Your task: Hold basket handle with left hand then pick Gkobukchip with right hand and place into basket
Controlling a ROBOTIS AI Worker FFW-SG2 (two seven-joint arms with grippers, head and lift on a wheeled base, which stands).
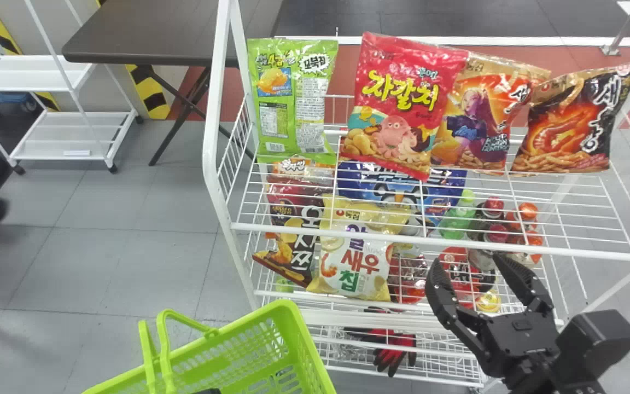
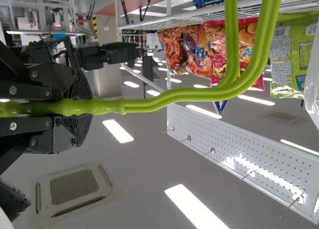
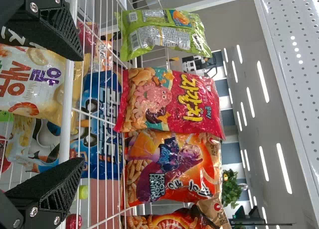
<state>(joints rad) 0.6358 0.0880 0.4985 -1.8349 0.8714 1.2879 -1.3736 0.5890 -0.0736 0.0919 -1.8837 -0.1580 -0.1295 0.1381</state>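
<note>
My right claw (image 1: 467,261) is spread wide, its arm slanting in from four o'clock in the head view; toward ten or eleven from the claw, the green Gkobukchip bag (image 1: 296,101), with dense printed panels, stands on the wire shelf (image 1: 594,253) beside a red bag (image 1: 402,101) with big yellow lettering. The left wrist view shows my left claw (image 2: 87,107) clamped round the basket handle (image 2: 199,93), plus a ceiling vent (image 2: 75,187).

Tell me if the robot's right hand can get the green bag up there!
Probably yes: the right gripper is open and empty, and nothing stands in front of the green bag. It would likely need to go left and rise past the shelf's front rail.
</note>
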